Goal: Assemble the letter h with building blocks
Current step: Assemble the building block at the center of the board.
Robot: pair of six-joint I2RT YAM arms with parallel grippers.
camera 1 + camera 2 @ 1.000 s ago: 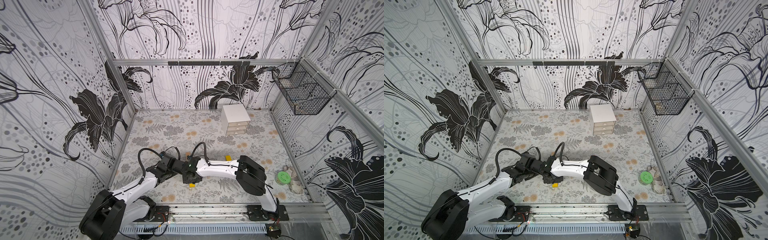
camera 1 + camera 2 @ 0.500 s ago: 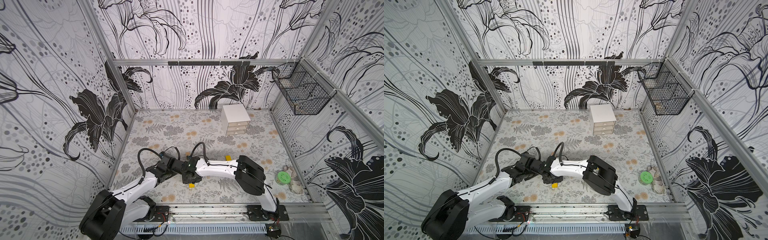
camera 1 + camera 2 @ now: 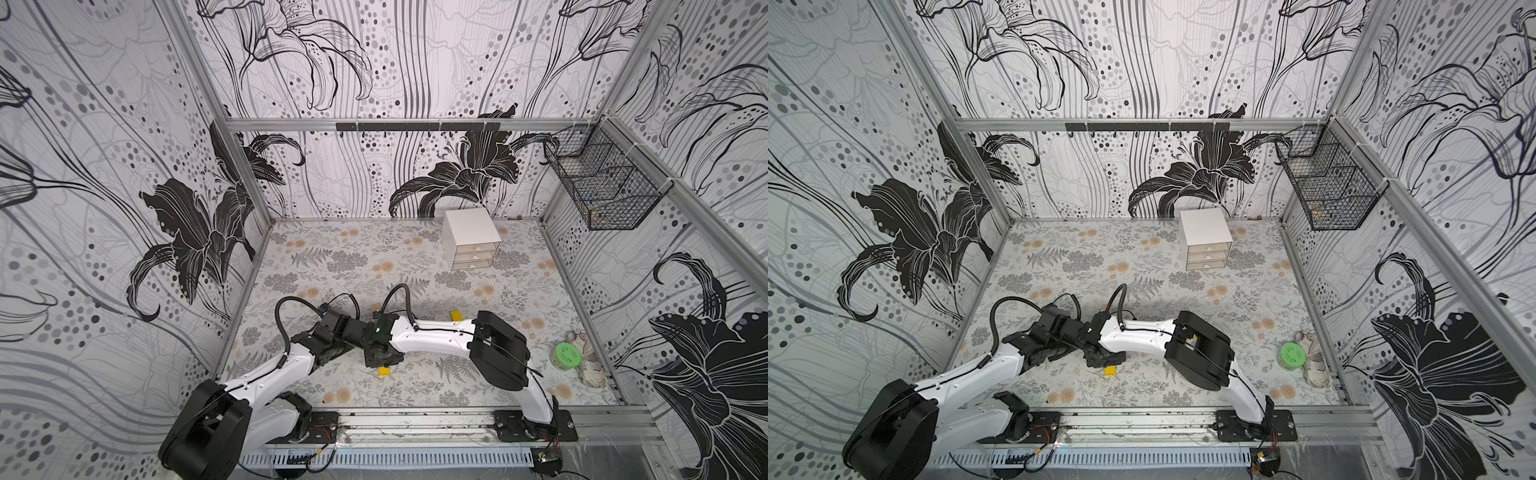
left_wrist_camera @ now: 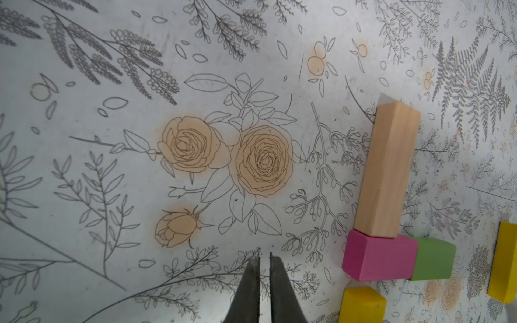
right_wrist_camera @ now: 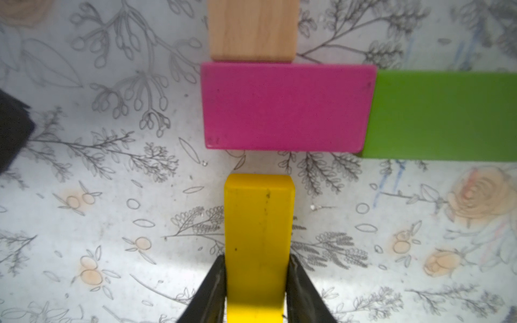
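Your right tool (image 5: pixel 256 261) is clamped on the held yellow block (image 5: pixel 258 223). Its two dark fingers (image 5: pixel 215 282) press on the block's long sides, near the end away from the pink block (image 5: pixel 285 106). The free end of the held yellow block points straight at the pink block's long side and stops just short of it, with a narrow strip of tabletop (image 5: pixel 126 195) showing between them. You cannot tell from the right wrist view whether this block rests on the tabletop or hangs just above it.

On the pink block's opposite long side, the tan block (image 5: pixel 251 30) butts against it end-on, at the end away from the green block (image 5: pixel 444 116). The green block touches the pink block's short end and runs on in the same line, set a little toward the held yellow block. All three lie flat.

Your left tool (image 4: pixel 264 260) has its fingers (image 4: pixel 251 279) drawn together, with only a thin slit between them and nothing in it. It hovers beside the pink block, on the side away from the green block. A second yellow block (image 4: pixel 506 263) lies past the green block, apart from it.

In both top views the arms cover the pink block, and only a yellow end (image 3: pixel 384 371) shows beneath the right tool. The white drawer box (image 3: pixel 469 239) stands well apart from the pink block, by the back wall.
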